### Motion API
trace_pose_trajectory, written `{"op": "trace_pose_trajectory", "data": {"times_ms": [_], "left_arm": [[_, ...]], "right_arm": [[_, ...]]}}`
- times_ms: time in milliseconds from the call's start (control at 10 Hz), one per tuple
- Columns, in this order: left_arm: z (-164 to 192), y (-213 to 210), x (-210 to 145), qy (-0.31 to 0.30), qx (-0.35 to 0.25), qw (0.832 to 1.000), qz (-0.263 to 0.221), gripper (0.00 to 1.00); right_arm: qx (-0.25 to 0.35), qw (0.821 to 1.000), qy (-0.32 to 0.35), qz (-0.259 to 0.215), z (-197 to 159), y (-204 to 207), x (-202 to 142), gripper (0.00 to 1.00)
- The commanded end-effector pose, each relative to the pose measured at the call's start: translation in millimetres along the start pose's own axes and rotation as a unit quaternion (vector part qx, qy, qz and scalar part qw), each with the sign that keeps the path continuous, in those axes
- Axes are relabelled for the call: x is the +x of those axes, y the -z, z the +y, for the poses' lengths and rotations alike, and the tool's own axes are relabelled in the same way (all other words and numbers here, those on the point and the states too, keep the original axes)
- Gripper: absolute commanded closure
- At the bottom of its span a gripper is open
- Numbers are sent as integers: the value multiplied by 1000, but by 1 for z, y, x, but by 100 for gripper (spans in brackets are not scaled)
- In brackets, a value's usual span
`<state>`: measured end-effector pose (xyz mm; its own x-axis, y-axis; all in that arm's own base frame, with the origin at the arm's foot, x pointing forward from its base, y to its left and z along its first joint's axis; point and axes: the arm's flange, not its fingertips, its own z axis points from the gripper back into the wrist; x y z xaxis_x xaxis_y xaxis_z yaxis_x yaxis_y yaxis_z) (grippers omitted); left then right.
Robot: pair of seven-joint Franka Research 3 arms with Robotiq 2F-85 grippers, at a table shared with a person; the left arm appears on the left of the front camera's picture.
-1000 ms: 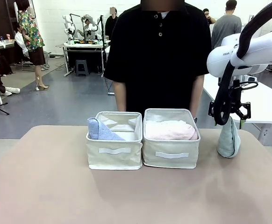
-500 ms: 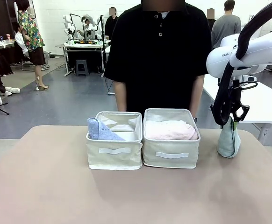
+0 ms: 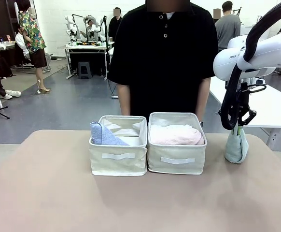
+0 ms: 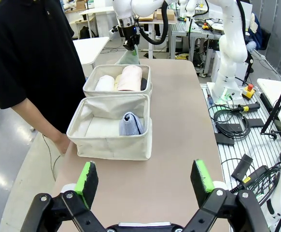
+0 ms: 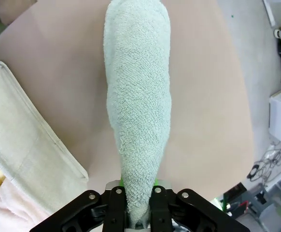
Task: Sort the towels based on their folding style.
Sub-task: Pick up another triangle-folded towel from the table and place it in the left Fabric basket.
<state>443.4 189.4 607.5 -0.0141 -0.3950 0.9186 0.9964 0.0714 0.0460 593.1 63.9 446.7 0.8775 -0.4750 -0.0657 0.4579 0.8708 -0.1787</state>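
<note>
The right gripper (image 3: 237,126) is pinched tight on the pointy top of the mint towel (image 3: 236,147), at the right of the table (image 3: 58,193), just beside the right bin (image 3: 176,162). Its bottom may touch the table; hard to tell. The left gripper (image 4: 144,168) is wide, holding nothing. The blue towel (image 3: 102,135) lies in the left bin (image 3: 118,162).

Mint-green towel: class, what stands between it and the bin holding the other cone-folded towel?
The right bin, holding rolled towels, stands between the mint-green towel, pinched at its tip by the right gripper, and the left bin with the lavender-blue cone. The towel would likely have to pass over it.
</note>
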Motion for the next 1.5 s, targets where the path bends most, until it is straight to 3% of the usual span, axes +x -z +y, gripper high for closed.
{"op": "trace_pose_trajectory", "data": {"times_ms": [0, 300, 600, 800, 900, 1400], "left_arm": [[-3, 0, 0, 11, 0, 1000, -7, 0], [-3, 0, 0, 11, 0, 1000, -7, 0], [-3, 0, 0, 11, 0, 1000, -7, 0], [-3, 0, 0, 11, 0, 1000, -7, 0], [-3, 0, 0, 11, 0, 1000, -7, 0], [-3, 0, 0, 11, 0, 1000, -7, 0]], "right_arm": [[-23, 999, -17, -23, -4, -9, -3, 100], [-14, 991, -93, -95, -68, -106, -113, 100], [81, 981, -124, -123, -136, -193, -191, 100], [127, 981, -104, -102, -155, -204, -199, 100], [74, 981, -117, -136, -145, -216, -215, 100], [74, 981, -117, -136, -145, -216, -215, 100]]}}
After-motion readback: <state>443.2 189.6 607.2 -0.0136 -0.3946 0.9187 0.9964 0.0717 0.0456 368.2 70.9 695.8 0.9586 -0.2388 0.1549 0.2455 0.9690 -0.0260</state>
